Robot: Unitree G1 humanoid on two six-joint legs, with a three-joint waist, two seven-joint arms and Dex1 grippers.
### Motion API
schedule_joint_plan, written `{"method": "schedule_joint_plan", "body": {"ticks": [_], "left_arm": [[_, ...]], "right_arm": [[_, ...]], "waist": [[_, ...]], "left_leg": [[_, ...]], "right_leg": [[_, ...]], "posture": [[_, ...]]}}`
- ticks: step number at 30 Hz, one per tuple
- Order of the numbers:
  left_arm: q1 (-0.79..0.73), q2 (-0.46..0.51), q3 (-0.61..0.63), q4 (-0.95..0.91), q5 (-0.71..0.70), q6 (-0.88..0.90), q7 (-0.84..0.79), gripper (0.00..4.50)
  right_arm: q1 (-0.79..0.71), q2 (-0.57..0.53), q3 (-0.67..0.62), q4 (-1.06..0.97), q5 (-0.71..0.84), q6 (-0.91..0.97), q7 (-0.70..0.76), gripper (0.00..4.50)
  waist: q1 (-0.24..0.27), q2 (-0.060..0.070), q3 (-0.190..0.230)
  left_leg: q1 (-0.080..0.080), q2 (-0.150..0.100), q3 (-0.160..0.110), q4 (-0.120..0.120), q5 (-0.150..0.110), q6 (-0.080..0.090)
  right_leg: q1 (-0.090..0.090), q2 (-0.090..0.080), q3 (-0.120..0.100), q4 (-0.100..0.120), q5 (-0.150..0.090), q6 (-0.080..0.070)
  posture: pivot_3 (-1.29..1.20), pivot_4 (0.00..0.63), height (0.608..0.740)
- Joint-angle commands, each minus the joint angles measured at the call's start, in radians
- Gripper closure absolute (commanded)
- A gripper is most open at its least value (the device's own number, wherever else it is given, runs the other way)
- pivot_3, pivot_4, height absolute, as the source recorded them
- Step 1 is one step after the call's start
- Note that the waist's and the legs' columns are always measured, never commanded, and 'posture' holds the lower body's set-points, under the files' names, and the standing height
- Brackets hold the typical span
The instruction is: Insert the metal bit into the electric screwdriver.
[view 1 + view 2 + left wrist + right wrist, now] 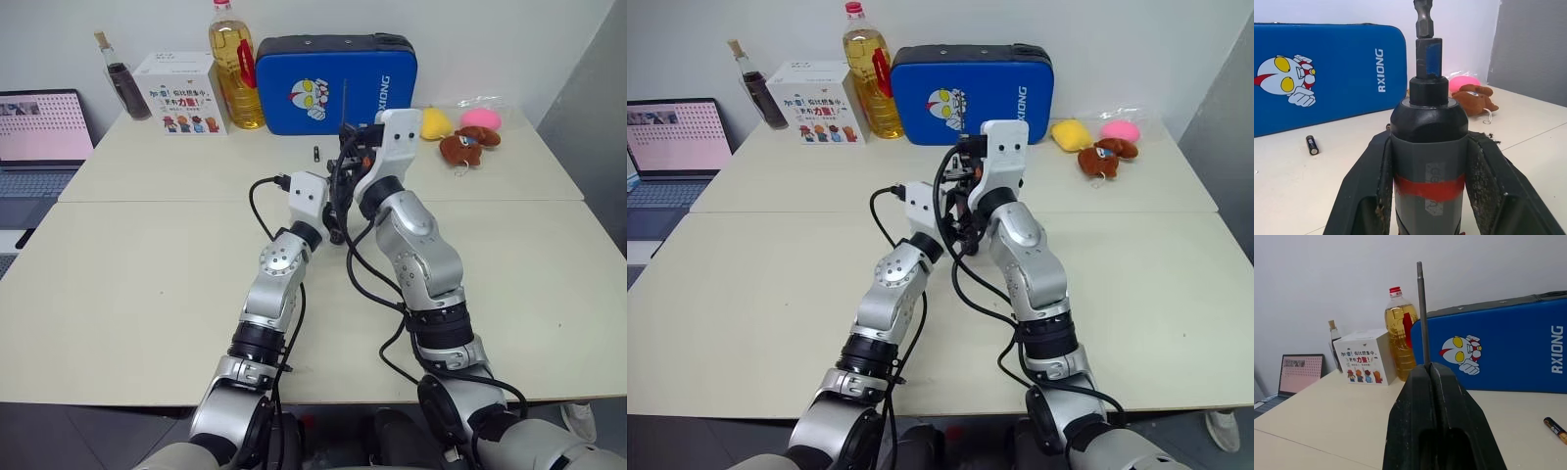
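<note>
My left gripper (1429, 142) is shut on the electric screwdriver (1428, 161), a dark grey body with a red band, held between both fingers with its narrow tip (1428, 58) pointing up. The metal bit (1421, 308), a thin grey rod, is pinched in my shut right gripper (1429, 367) and sticks out past its fingertips. The bit's thicker hex end (1423, 19) meets the mouth of the screwdriver's tip; how deep it sits is hidden. In the left eye view both grippers meet above the table's middle, left gripper (336, 208) lower, right gripper (353, 147) just above it.
A blue case (336, 83) stands behind the grippers, with a short dark cylinder (316, 154) lying on the table (147, 284) before it. An oil bottle (235, 69), a white box (181, 93) and a laptop (39, 137) are back left; plush toys (468, 137) back right.
</note>
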Motion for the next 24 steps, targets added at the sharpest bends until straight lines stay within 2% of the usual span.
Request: {"method": "schedule_joint_plan", "body": {"ticks": [1, 24], "left_arm": [[0.000, 0.001, -0.004, -0.033, 0.002, -0.001, 0.003, 2.83], [-0.005, 0.006, 0.001, -0.024, 0.001, -0.006, 0.002, 2.83]], "right_arm": [[-0.020, 0.031, 0.008, -0.074, 0.022, 0.001, 0.003, 4.46], [0.012, 0.003, 0.012, -0.074, 0.005, 0.012, -0.002, 4.46]], "waist": [[0.000, 0.000, 0.000], [0.000, 0.000, 0.000]], "left_leg": [[0.000, 0.000, 0.000, 0.000, 0.000, 0.000], [0.000, 0.000, 0.000, 0.000, 0.000, 0.000]], "right_leg": [[0.000, 0.000, 0.000, 0.000, 0.000, 0.000], [0.000, 0.000, 0.000, 0.000, 0.000, 0.000]], "posture": [[0.00, 0.150, 0.740], [0.00, 0.150, 0.740]]}}
